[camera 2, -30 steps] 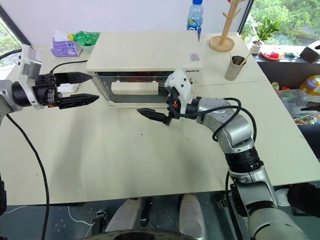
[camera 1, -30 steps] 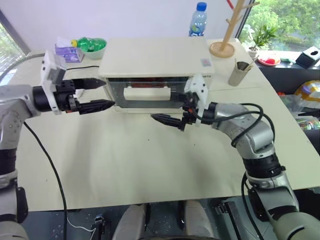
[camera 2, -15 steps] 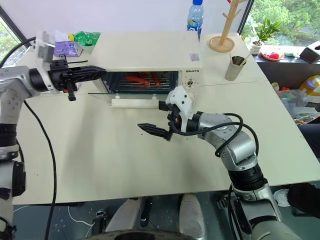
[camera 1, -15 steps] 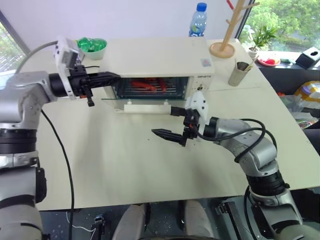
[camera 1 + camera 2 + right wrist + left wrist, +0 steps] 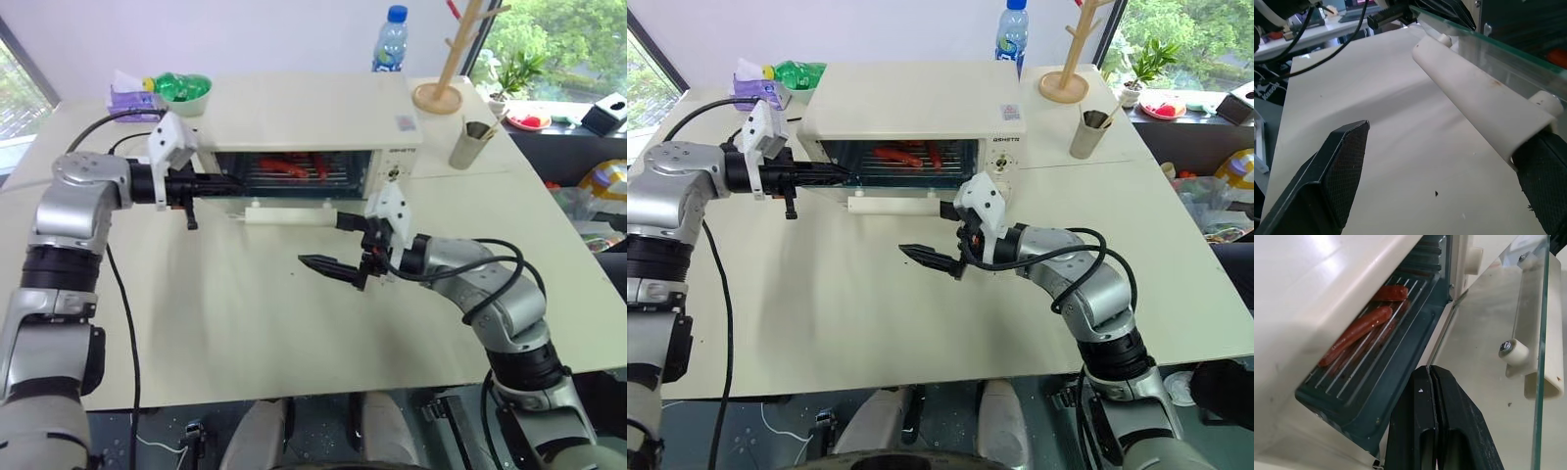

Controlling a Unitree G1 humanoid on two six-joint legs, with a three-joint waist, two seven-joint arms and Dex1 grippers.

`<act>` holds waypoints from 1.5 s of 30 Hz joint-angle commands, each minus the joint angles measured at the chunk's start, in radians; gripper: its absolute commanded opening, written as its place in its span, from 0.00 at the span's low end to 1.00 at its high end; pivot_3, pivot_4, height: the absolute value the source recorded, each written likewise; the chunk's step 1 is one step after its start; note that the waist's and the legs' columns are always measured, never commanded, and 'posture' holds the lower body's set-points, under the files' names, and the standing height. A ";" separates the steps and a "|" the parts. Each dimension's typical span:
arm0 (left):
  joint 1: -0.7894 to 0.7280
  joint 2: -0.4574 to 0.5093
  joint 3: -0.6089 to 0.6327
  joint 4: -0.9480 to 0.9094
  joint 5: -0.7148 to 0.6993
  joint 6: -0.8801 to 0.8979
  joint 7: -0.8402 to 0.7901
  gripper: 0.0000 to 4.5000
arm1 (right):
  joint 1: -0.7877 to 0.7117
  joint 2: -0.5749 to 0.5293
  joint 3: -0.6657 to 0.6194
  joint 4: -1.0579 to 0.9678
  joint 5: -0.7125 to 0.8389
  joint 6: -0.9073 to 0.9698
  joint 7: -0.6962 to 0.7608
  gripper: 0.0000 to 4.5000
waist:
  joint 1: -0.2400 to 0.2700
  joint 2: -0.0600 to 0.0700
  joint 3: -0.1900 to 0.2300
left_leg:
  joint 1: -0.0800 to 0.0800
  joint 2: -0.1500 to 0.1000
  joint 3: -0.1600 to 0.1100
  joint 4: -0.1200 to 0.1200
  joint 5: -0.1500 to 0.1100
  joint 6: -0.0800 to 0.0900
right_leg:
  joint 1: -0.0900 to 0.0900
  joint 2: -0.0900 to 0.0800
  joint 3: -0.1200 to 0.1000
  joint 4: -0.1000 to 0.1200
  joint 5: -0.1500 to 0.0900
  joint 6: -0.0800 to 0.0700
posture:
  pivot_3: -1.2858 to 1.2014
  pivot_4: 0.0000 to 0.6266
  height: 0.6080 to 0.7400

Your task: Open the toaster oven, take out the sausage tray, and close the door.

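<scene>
- The toaster oven (image 5: 313, 122) stands at the far middle of the bench (image 5: 245, 323), its front facing the robot.
- The door (image 5: 284, 201) hangs folded partly down and open, its glass slanting up from the hinge, and its white bar handle (image 5: 1479, 100) lies along the near edge.
- The sausage tray (image 5: 906, 157) sits inside the oven cavity with red-brown sausages (image 5: 1359, 328) lying on its ribs.
- The left gripper (image 5: 1432, 377) has its fingers pressed together with nothing between them; their tips point into the oven's left front corner, just above the open door's hinge edge.
- The right gripper (image 5: 328, 245) has its fingers spread wide and empty. One finger (image 5: 1339, 171) hangs over the bare bench; the other sits right by the right end of the bar handle.
- Behind the oven stand a water bottle (image 5: 390, 39) and a wooden rack (image 5: 446, 73); a metal cup (image 5: 468, 142) is to its right, and a green bowl (image 5: 181, 90) to its left.
</scene>
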 commanded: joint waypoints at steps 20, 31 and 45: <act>0.234 -0.043 0.054 -0.256 -0.065 0.120 0.062 0.01 | 0.237 -0.429 -0.494 -0.162 0.311 0.172 0.155 1.00 | 0.006 -0.001 0.000 | -0.001 0.001 0.001 0.007 -0.002 0.004 | 0.004 0.000 0.000 -0.001 0.000 0.001 | 0.52 0.24 0.99; 0.346 -0.084 0.024 -0.294 -0.025 0.102 0.147 0.01 | 0.178 -0.398 -0.455 -0.081 0.271 0.141 0.065 1.00 | 0.013 -0.002 0.000 | -0.001 0.000 0.001 0.008 -0.002 0.004 | 0.004 -0.001 0.000 -0.001 0.000 0.001 | 0.52 0.24 0.99; 0.345 -0.075 -0.013 -0.174 0.103 -0.064 0.177 0.01 | 0.120 -0.370 -0.408 -0.052 0.251 0.121 0.034 1.00 | 0.029 -0.002 0.000 | -0.001 0.000 0.002 0.008 -0.002 0.004 | 0.004 -0.001 0.000 -0.002 0.000 0.001 | 0.52 0.24 0.99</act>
